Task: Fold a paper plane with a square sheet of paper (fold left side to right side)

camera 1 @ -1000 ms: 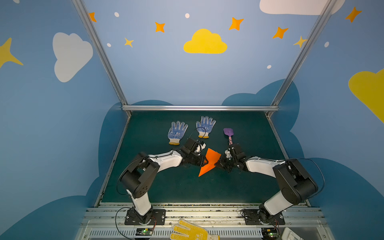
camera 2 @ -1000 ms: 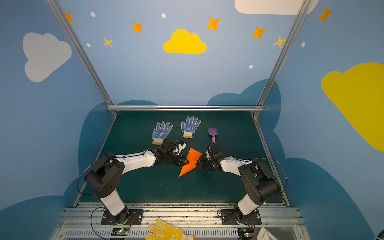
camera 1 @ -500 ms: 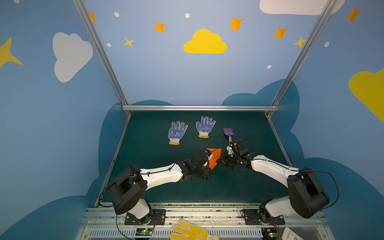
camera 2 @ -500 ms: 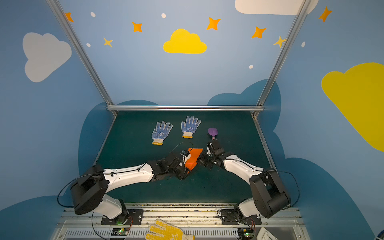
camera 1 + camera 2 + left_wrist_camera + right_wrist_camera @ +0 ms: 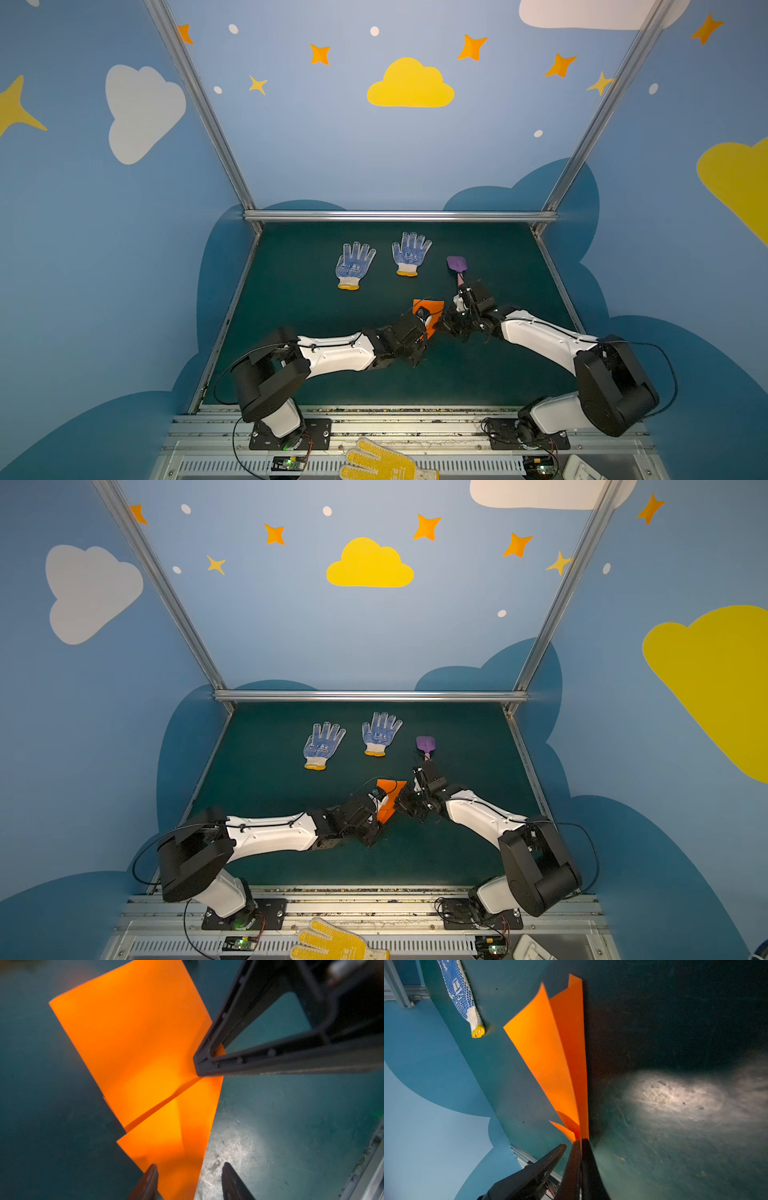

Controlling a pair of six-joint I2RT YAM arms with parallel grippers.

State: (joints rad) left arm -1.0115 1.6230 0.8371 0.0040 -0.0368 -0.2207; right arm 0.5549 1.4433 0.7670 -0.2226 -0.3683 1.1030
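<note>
**While the right claw pinches, the left stands released about the paper**

Where the two arms meet near the middle of the desk [image 5: 299,316], the folded orange paper [image 5: 431,308] sits between them. The right claw [image 5: 580,1141] is clenched on one side edge, and away from that pinch the layers fan apart. In the left wrist view a flap edge runs slantwise across the paper [image 5: 135,1032] from the right claw's tip [image 5: 202,1065]. The left claw [image 5: 188,1169] is released, with a finger [image 5: 148,1180] on either side of the paper's narrow end and a gap showing on one side. I cannot tell whether the paper's lower edge touches the desk.

Bare desk lies open on the near side of both claws and out to both side rails. Farther back, two blue-dotted gloves [image 5: 355,266] [image 5: 411,254] lie well apart from the paper. A purple shovel [image 5: 457,264] lies near the right wrist. A yellow glove [image 5: 382,461] rests on the front rail, off the desk.
</note>
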